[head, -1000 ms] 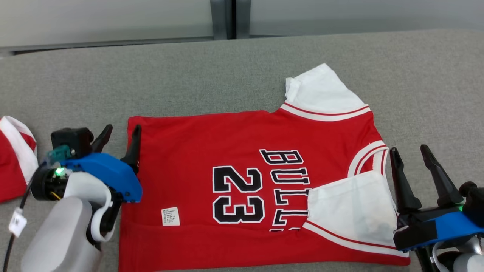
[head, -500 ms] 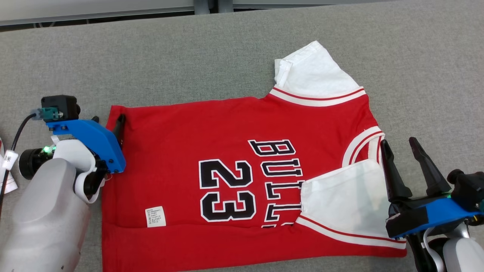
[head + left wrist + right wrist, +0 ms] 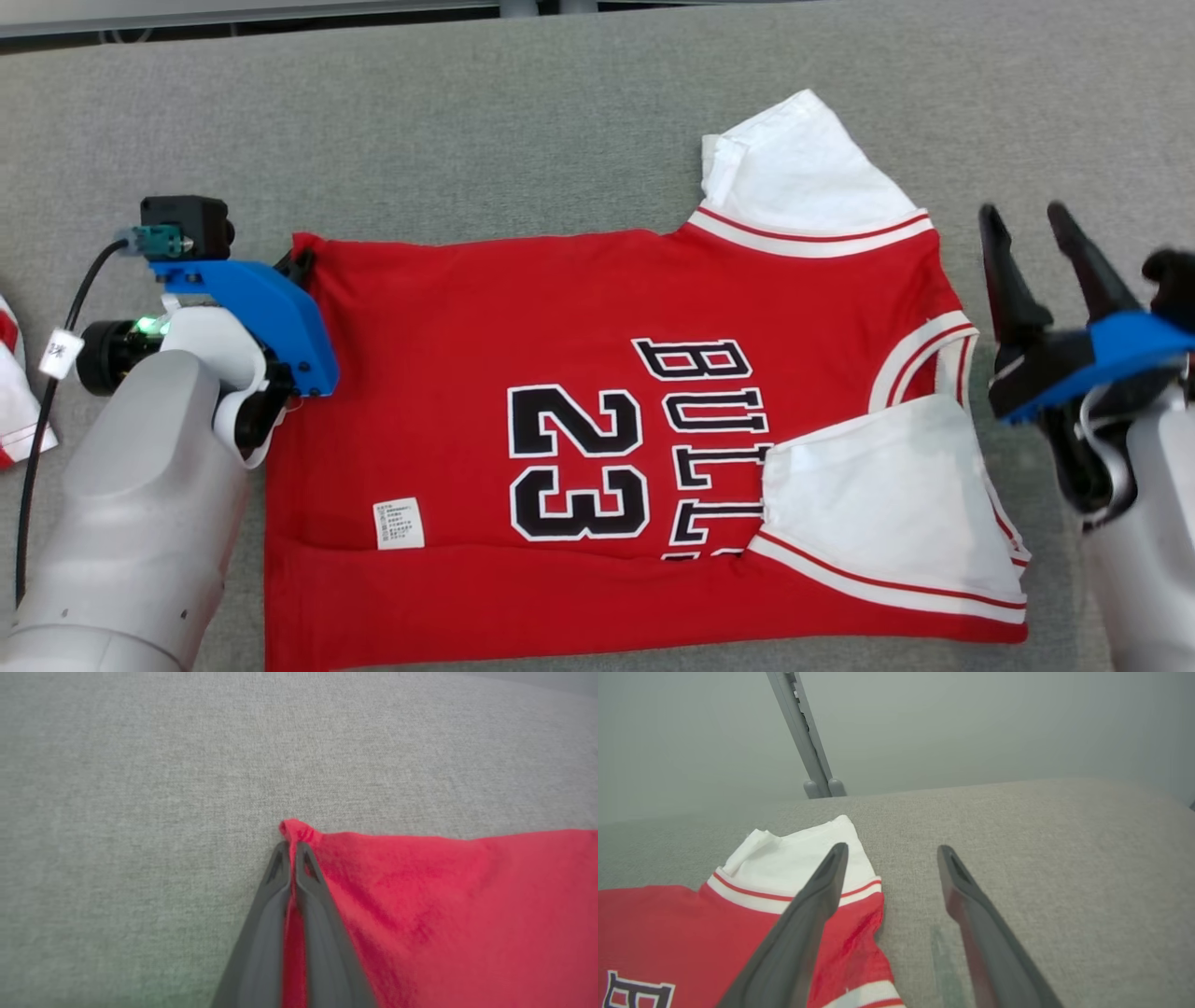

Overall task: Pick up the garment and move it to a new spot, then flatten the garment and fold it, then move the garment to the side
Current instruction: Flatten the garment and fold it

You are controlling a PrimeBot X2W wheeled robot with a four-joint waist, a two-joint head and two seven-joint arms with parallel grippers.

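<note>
Plainly, wrist views tell it — left end effector (image 3: pixel 290 847) pinches jersey (image 3: pixel 444 896) corner, right end effector (image 3: pixel 892 848) spread.

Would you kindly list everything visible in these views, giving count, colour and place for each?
red short-sleeved basketball jersey: one, red with white sleeves and black "BULLS 23" lettering, spread on the surface's middle.
small white care label: one, white, on the jersey, lower left in the head view.
second red-and-white garment: one, partly in view at the head view's left edge.
grey fabric-covered surface: one, grey, beneath both garments.
grey metal post: one, grey, behind the surface's far edge.
left hand: one, dark fingers, shut on the jersey's far left corner.
right hand: one, dark fingers, open, beside the jersey's right edge.
</note>
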